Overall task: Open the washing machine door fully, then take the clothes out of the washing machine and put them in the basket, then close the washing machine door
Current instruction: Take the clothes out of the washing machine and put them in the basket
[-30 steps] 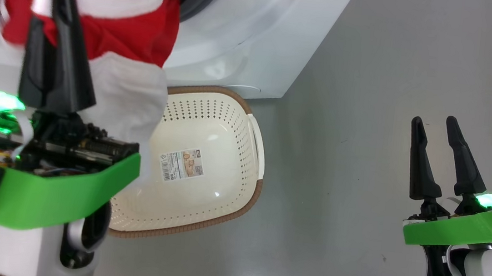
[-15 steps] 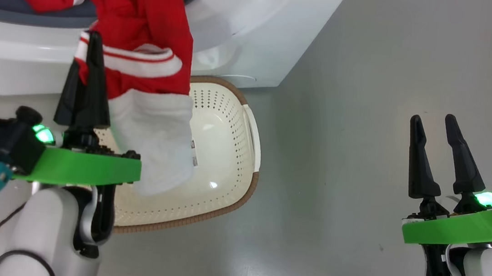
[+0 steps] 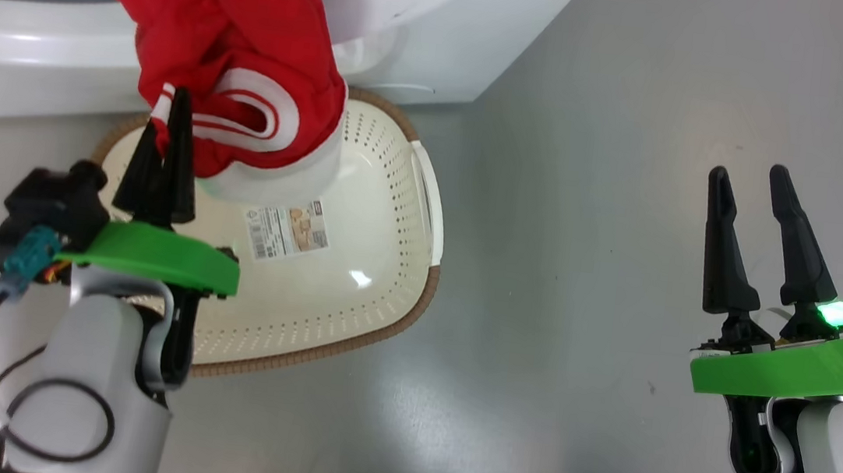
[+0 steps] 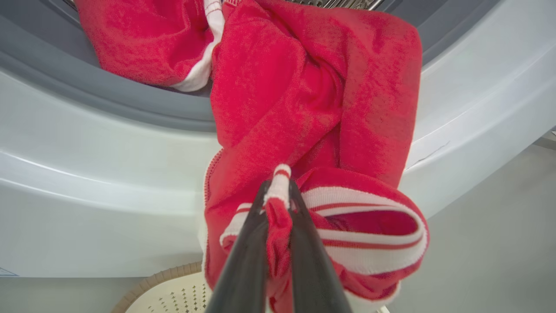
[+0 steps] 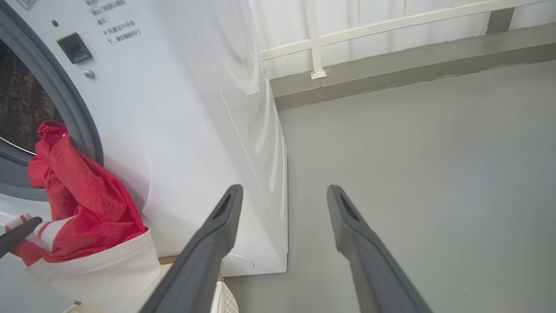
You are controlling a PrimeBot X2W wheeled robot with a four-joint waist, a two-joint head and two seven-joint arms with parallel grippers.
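My left gripper (image 3: 171,102) is shut on the striped hem of the red clothes (image 3: 230,44), pinched between its dark fingers (image 4: 247,256). The garment (image 4: 304,108) trails from the washing machine (image 3: 426,41) opening over the grey gasket (image 4: 108,104) and hangs above the cream basket (image 3: 379,263), its white panel touching the basket's inside. More red fabric (image 4: 143,39) lies in the drum mouth. My right gripper (image 3: 750,183) stands open over bare floor at the right, nothing between its fingers (image 5: 208,243). The door is out of view.
The basket's brown rim (image 3: 412,322) sits on the grey floor (image 3: 585,246) right against the machine's front. A white railing and low kerb (image 5: 391,65) run behind the machine's side. A dark cable (image 3: 34,423) loops by my left forearm.
My left gripper has pulled the red garment down and out of the drum, from beside the opening to above the basket. The head camera has tilted. The right gripper has sunk a little.
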